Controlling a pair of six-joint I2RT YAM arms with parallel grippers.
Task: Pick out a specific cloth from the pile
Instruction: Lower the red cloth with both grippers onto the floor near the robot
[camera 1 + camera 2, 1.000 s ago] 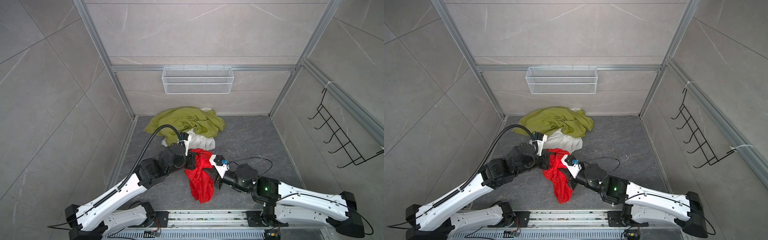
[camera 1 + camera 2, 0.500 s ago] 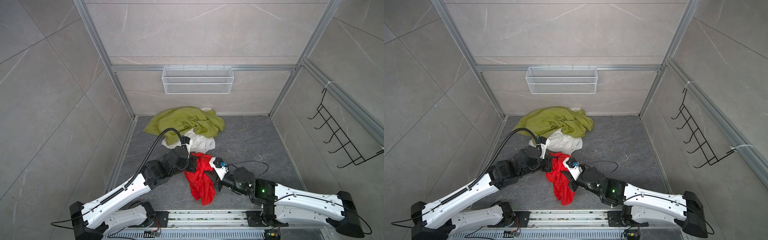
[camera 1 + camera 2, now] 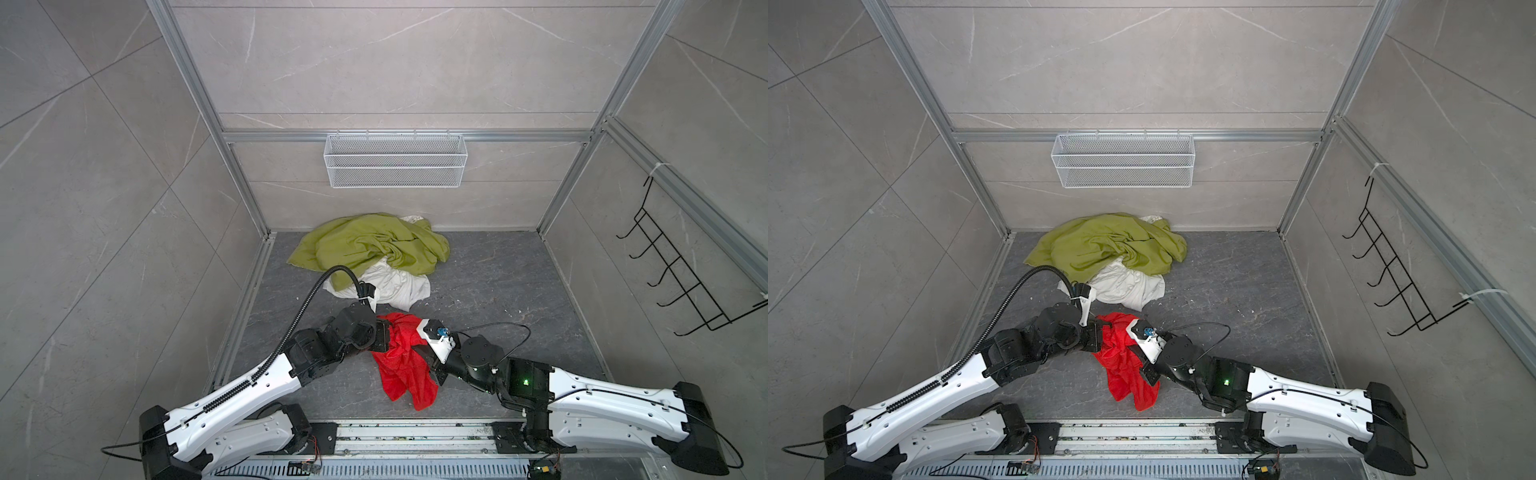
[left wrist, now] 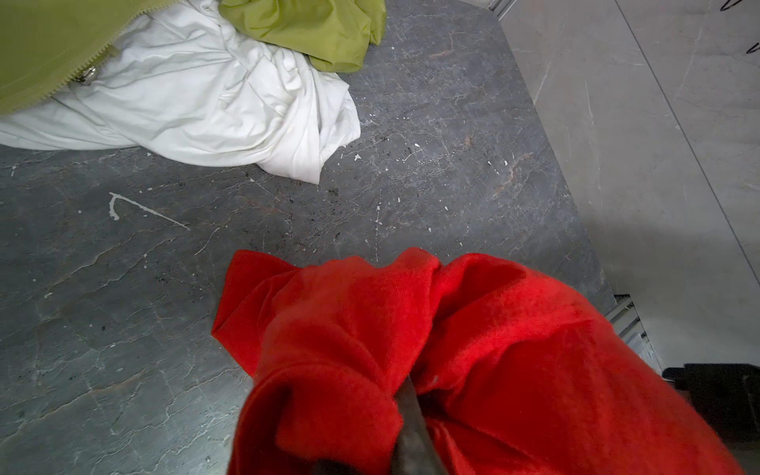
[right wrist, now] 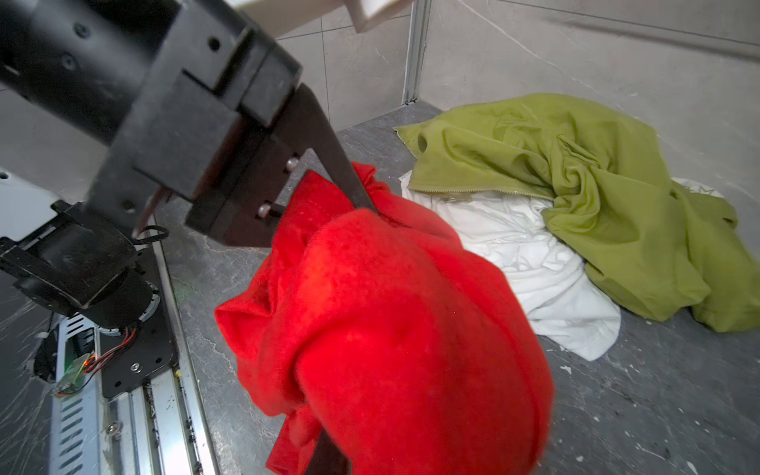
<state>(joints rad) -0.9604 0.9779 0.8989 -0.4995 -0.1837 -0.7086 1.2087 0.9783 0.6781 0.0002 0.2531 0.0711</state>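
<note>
Cloth [image 3: 405, 365]: bright red, thin, fuzzy-napped, bunched in folds. Sits apart from the pile [image 3: 374, 257], parted from its white cloth [image 4: 214, 107] by bare tabletop [image 4: 123, 246]. Hangs between both pincers, long axis trailing away from the pile. Left pincer [image 5: 362, 197] clamped on the upper fold; right pincer [image 3: 428, 365] closed within folds farther from the pile, tips hidden. About equally near to both arms.

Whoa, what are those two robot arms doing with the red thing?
Both robot arms are holding the red cloth. The left hand and the right hand are each shut on it from opposite sides, bunching it up between them. It is already separate from the olive-green cloth and the white cloth, which lie together farther back, with bare floor in between.
</note>
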